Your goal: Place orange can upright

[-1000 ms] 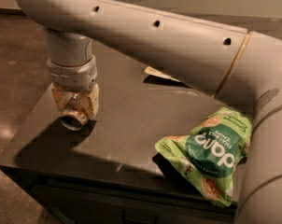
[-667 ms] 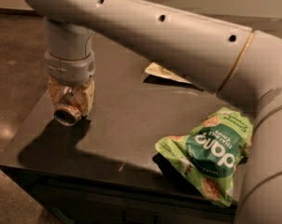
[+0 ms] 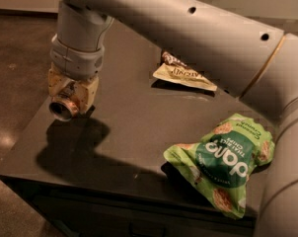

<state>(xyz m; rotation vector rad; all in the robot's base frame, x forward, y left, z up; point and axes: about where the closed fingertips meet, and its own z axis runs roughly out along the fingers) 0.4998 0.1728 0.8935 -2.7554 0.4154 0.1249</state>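
Observation:
My gripper [image 3: 70, 98] hangs over the left part of the dark table [image 3: 124, 147], lifted above its top. It is shut on the orange can [image 3: 62, 108], which lies tilted between the fingers with its silver end facing the camera and lower left. Most of the can's body is hidden by the fingers. The can's shadow falls on the table below it.
A green snack bag [image 3: 223, 159] lies at the table's front right. A pale yellow snack packet [image 3: 183, 74] lies at the back centre. My arm [image 3: 188, 28] spans the top of the view and runs down the right side. The table's left edge is just under the can.
The gripper has risen and moved a little left with the can in it, lifting the can off the table top. The bags have not moved.

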